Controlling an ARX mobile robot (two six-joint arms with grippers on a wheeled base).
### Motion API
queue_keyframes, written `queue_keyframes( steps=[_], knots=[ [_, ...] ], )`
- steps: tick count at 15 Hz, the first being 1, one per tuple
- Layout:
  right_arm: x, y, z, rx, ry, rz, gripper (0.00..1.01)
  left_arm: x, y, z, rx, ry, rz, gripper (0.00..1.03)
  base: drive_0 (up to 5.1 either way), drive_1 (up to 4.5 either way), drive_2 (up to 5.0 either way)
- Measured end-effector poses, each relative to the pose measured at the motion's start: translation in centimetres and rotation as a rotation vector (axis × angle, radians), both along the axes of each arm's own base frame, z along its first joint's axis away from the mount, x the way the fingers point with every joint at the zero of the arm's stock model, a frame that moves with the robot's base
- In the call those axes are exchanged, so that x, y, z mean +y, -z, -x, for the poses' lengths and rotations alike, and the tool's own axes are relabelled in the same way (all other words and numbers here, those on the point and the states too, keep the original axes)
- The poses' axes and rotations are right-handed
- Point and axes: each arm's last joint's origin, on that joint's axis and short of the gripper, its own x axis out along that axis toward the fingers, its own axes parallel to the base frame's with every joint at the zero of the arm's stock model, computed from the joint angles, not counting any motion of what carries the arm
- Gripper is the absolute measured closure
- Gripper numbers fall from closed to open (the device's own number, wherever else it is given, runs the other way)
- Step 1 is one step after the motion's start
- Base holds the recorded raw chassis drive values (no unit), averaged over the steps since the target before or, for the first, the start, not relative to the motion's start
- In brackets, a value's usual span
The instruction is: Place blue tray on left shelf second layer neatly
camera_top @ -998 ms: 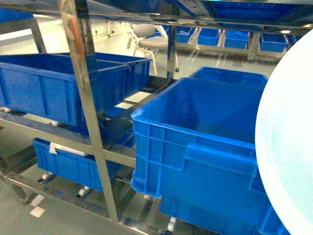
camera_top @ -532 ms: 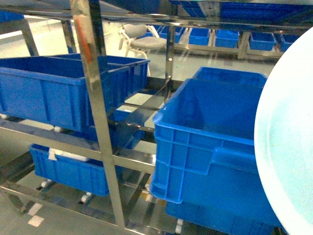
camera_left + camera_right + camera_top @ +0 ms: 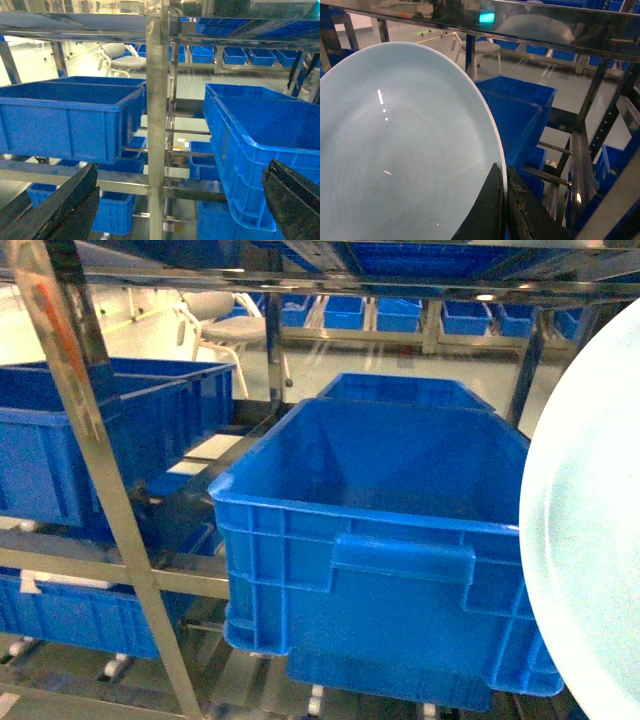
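Note:
The blue tray [image 3: 590, 540] is pale blue and round, held up on edge, and fills the right side of the head view. In the right wrist view its smooth face [image 3: 395, 150] takes up the left half, and my right gripper [image 3: 504, 176] is shut on its rim. My left gripper [image 3: 181, 172] is open and holds nothing; its dark fingers [image 3: 65, 205] frame a steel post. The left shelf second layer shows as a steel rail [image 3: 80, 565] under deep-blue crates [image 3: 60, 450] at the left. Neither gripper shows in the head view.
A large deep-blue crate [image 3: 390, 540] stands straight ahead on the right-hand rack, with another [image 3: 400, 390] behind it. A steel upright [image 3: 100, 480] splits the two racks. More crates [image 3: 70, 615] sit on the tier below. A white chair [image 3: 215, 320] stands beyond.
The head view has shifted: the steel upright and left crates slid left, and the large crate now sits in the middle. The tray stays at the right edge.

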Motion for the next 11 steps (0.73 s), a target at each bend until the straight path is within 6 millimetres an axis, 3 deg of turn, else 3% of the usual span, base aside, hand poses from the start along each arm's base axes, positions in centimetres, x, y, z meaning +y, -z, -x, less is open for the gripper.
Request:
queue_keyframes(
  steps=[5,11],
  knots=[
    [0.00,0.00,0.00,0.000,0.000,0.000,0.99,0.00,0.00,0.00,0.000,0.000,0.000,0.05,-1.5,-1.54,-1.5],
    [0.01,-0.06,0.05,-0.005,0.001,0.001,0.99,-0.01,-0.01,0.00,-0.001,0.001,0.000,0.05,0.0,0.00,0.0]
  ],
)
